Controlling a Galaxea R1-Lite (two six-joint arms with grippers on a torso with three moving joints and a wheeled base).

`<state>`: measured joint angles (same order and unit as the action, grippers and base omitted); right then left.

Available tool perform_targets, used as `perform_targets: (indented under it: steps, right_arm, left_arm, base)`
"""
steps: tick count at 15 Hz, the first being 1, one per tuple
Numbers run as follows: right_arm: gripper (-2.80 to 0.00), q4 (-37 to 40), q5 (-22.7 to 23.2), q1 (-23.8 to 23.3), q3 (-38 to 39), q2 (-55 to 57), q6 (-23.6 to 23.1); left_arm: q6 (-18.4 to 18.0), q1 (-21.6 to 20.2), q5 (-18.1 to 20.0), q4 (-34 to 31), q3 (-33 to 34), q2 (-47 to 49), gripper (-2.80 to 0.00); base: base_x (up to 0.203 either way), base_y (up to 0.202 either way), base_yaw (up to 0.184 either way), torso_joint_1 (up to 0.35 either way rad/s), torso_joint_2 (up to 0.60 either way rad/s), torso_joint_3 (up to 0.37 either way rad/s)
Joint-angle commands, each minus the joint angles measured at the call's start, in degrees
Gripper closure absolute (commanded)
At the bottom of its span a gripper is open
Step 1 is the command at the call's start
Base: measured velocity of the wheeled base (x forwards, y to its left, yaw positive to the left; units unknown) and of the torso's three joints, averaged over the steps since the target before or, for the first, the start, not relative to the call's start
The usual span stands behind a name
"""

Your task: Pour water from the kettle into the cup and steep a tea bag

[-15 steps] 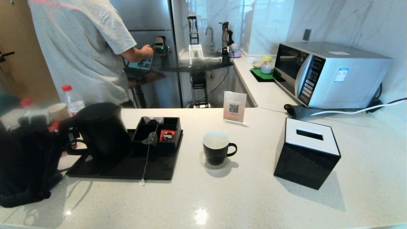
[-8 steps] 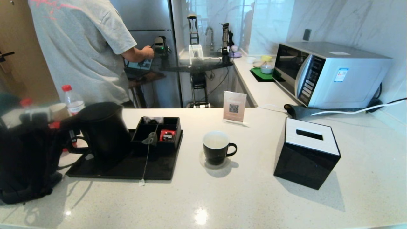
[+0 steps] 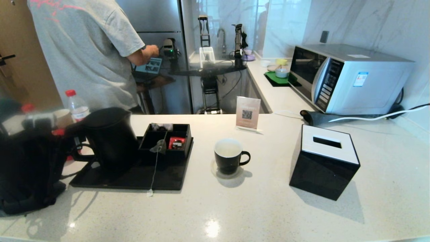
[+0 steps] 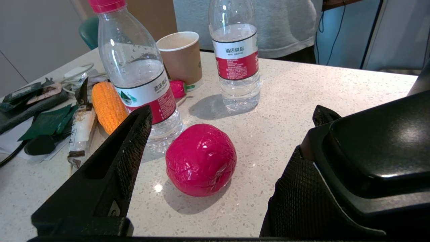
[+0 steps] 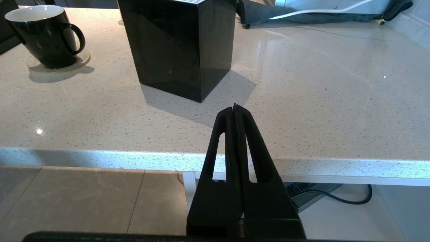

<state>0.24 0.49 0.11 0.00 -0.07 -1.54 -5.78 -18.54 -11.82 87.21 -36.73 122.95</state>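
Beside the kettle (image 3: 109, 136) handle, left gripper (image 4: 215, 158) stands released; rigid, heavy body, so grasp the loop handle.

Right gripper (image 5: 235, 109) is parked off the kettle, clenched empty.

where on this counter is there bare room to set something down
Bare counter lies between the cup and the tissue box, and along the near edge. It is crowded by the kettle: tray, water bottles, red ball.

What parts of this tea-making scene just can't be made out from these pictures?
- Head view: the left gripper sits by the kettle handle, black on black, so any contact is unreadable.
- Head view: water level in the cup is too pale against the white inside.
- Left wrist view: the kettle is cut off by the edge.
- Right gripper: at the counter's near edge, outside the head view.
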Motion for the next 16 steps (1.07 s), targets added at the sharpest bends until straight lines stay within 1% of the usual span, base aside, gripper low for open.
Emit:
perform_targets:
  steps: [1, 16]
  right_arm:
    - [0.0, 0.02, 0.03, 0.06, 0.0, 0.07, 0.02]
    - [0.0, 0.02, 0.03, 0.01, 0.0, 0.07, -0.05]
  left_arm:
    - [0.07, -0.09, -0.13, 2.74, 0.08, -0.08, 0.0]
    - [0.42, -0.09, -0.08, 2.74, 0.08, -0.67, 0.0]
  base:
    - [0.0, 0.0, 0.0, 0.0, 0.0, 0.0]
    - [0.0, 0.0, 0.0, 0.0, 0.0, 0.0]
